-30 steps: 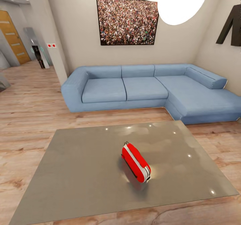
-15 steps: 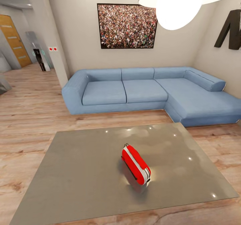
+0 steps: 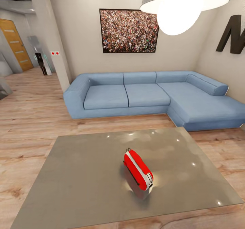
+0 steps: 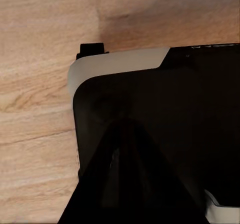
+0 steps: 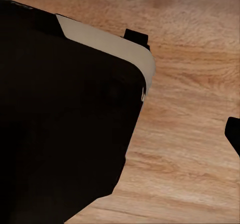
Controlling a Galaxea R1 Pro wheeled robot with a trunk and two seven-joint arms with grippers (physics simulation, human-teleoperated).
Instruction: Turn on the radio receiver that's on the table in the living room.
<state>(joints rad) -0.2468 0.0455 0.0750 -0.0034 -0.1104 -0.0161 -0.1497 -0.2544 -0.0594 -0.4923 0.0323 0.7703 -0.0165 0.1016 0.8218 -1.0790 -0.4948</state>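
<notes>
A: Where's the radio?

B: Radio point(image 3: 137, 169) is on the surface point(image 3: 78, 174), a grey glossy top. It sits a bit right of centre, nearer the front edge than the far edge. Red body with a white band, lying at a slant: one end points toward the far edge, the other toward the front right corner. A thin dark handle runs along its left side. Its reflection shows in the top just under it.

A: Room?

B: Light plank floor point(image 3: 30, 120) all round. A blue corner sofa point(image 3: 146, 94) stands past the far edge, well apart from the surface. Crowd picture point(image 3: 128, 30) on the wall above it. A lit pendant lamp point(image 3: 180, 4) hangs at top right. There are dark letters point(image 3: 233, 34) on the right wall and a wooden door point(image 3: 15, 45) far left down the hall.

A: Grippers?

B: Can't tell for either one. The left wrist view gives a dark body with a pale rim point(image 4: 120, 64) over plank floor (a dark wedge in front of it, nothing I can read as fingers). The right wrist view is much the same: dark body, pale rim point(image 5: 110, 41), floor beyond, and a dark sliver point(image 5: 234, 131) at the frame edge.
</notes>
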